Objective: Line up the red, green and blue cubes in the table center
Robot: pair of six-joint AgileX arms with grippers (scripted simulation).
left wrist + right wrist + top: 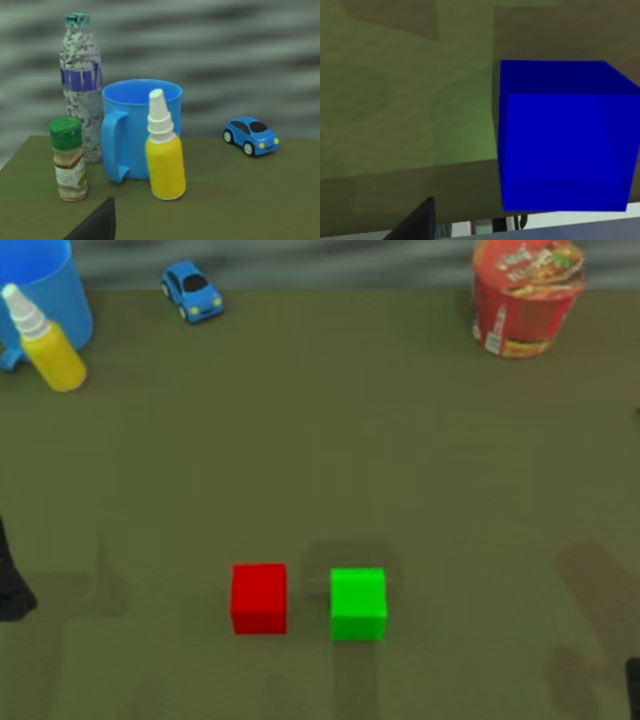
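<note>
Open tabletop surrounds red cube and green cube.

My table is a flat, dull olive top. Near its front edge, about the middle, the red cube and green cube sit side by side, apart. At the far left corner stand a mug, a yellow bottle, a spice jar and a water bottle. A toy car sits by the far edge, a noodle cup toward the far right corner.
</note>
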